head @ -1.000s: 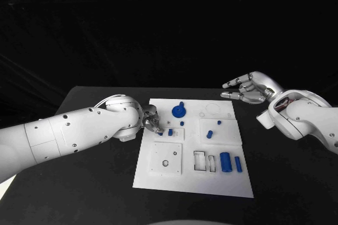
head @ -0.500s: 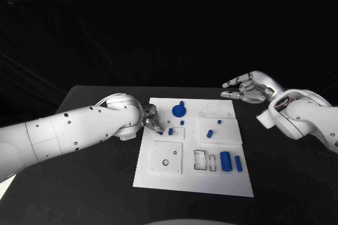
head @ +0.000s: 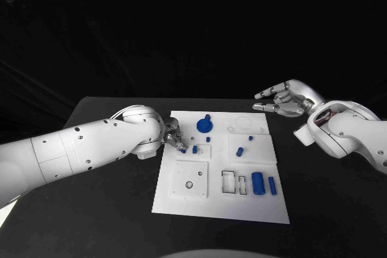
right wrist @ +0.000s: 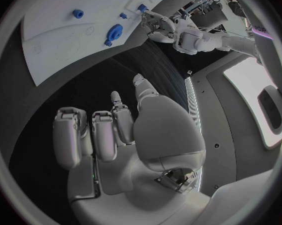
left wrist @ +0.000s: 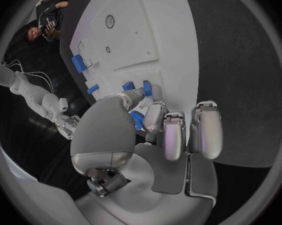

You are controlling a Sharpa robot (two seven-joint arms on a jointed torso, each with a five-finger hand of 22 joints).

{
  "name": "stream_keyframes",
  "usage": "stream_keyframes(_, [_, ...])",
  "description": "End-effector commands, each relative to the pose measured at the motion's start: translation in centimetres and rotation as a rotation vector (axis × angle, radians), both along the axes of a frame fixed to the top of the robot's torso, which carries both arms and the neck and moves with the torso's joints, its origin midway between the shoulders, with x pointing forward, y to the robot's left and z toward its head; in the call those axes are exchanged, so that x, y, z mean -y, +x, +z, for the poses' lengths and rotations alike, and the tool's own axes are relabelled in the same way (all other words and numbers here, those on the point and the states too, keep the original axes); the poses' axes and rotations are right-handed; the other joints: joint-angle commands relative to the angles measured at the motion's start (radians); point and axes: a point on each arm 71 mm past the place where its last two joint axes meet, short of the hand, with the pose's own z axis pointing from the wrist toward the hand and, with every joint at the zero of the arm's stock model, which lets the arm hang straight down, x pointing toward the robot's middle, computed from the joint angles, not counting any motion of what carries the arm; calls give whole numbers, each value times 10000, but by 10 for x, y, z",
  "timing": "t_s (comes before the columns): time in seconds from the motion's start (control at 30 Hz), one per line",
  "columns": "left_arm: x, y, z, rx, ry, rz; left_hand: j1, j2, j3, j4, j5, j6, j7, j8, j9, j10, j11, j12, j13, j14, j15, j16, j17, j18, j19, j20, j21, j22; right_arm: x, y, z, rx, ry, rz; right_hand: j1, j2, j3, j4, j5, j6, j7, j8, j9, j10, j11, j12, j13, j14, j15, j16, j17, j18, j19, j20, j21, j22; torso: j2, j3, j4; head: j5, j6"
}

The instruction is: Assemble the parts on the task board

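Note:
The white task board point(head: 217, 205) lies in the middle of the black table. My left hand point(head: 171, 136) reaches over the board's left edge, and its fingertips point(left wrist: 155, 110) sit down at two small blue pegs point(head: 194, 149) standing side by side in a raised white block. The frames do not show whether a peg is gripped. A blue gear point(head: 204, 124) stands near the far edge, and other small pegs point(head: 239, 153) stand mid-board. Two blue cylinders point(head: 258, 183) lie at the right. My right hand point(head: 282, 100) hovers beyond the board's far right corner, fingers loosely curved and holding nothing.
A square white plate with two holes point(head: 190, 181) sits on the board's near left, with narrow slots point(head: 235, 184) beside it. Black table point(head: 105, 213) surrounds the board on every side. My left forearm point(head: 80, 151) crosses the table's left part.
My left hand and arm have shifted very slightly toward the far side while the fingertips stay at the two pegs. The right hand has hardly moved.

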Motion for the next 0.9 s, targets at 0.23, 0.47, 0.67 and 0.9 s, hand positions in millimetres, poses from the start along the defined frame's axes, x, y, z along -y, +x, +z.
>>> stream_keyframes(0.23, [1,-4,-8,-445,304,-23,-296,-154,-286,93,440,454,-256,-121,-58,110,-69,102,119,1035,-77,31,2630,-132,616,-103,128,1164,-1,-1,0,-14,-84,164,-11,59,-67,13,62,29,-36,2,12,-58,5,-18,1015,683,26,-68,1027,174,-69,20,-44,74,-14,-1,10,-10,-41])
stream_keyframes(0.47, [1,-4,-8,-451,365,49,-524,-271,-470,227,803,561,-270,-187,-92,168,-85,167,217,1035,-91,31,2630,-168,667,-120,244,1328,-1,-1,0,-14,-84,167,-11,59,-67,13,62,29,-36,2,12,-58,5,-18,1015,683,26,-68,1027,174,-69,20,-44,74,-11,3,5,-12,-43])
stream_keyframes(0.67, [2,-3,-7,-384,363,172,-679,-290,-551,332,918,629,-277,-209,-103,229,-92,253,325,1035,-97,31,2630,-193,701,-126,323,1438,-1,-1,0,-13,-83,168,2,67,-87,14,74,29,-38,3,13,-62,3,-29,1005,683,24,-74,1023,176,-71,17,-52,63,-5,0,5,-20,-42])
stream_keyframes(0.9, [3,-3,-7,-315,340,265,-820,-310,-627,425,959,694,-287,-221,-107,282,-101,324,414,1035,-103,31,2630,-209,724,-131,375,1510,-2,-1,-1,-16,-85,174,2,67,-87,14,74,29,-38,3,13,-62,3,-29,1005,683,24,-74,1023,176,-71,17,-52,63,-3,3,1,-29,-42])
